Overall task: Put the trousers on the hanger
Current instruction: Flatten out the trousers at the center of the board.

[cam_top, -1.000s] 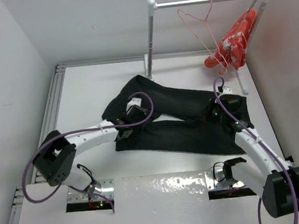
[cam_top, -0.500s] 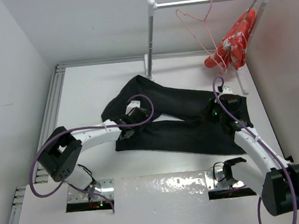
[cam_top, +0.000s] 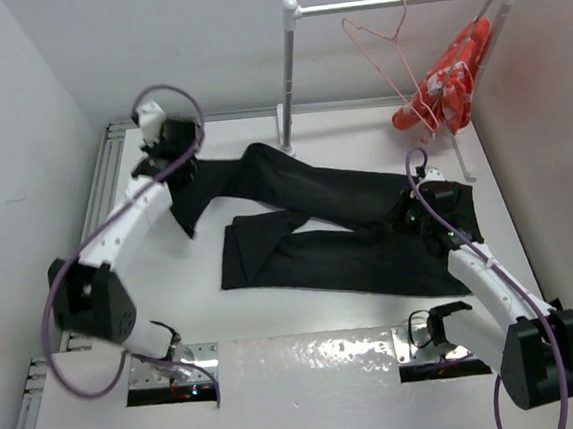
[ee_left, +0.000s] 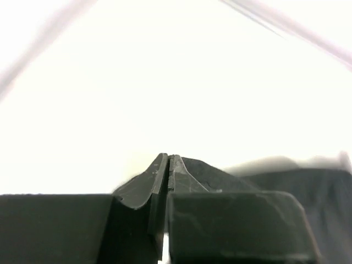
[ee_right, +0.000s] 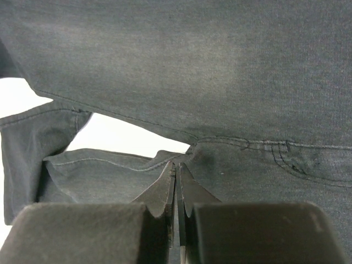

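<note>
The black trousers (cam_top: 350, 254) lie spread across the middle of the table. One leg is drawn out toward the far left. My left gripper (cam_top: 169, 168) is at the far left, raised, and shut on the end of that leg. In the left wrist view its jaws (ee_left: 168, 157) are closed, with black fabric (ee_left: 308, 187) behind them. My right gripper (cam_top: 417, 210) is shut and empty above the trousers near the crotch seam. The right wrist view (ee_right: 177, 164) shows the jaws closed on nothing above the dark cloth (ee_right: 220, 66). The pale-pink wire hanger (cam_top: 383, 50) hangs from the rail, away from both grippers.
A white clothes rail (cam_top: 398, 1) on two posts stands at the back right. A bunched orange-red bundle (cam_top: 446, 85) hangs from its right end. White walls close in on the left, back and right. A metal track (cam_top: 104, 190) runs along the left edge.
My left arm swung from the middle of the trousers to the far left and back, pulling one trouser leg out with it. The right arm has stayed in place.
</note>
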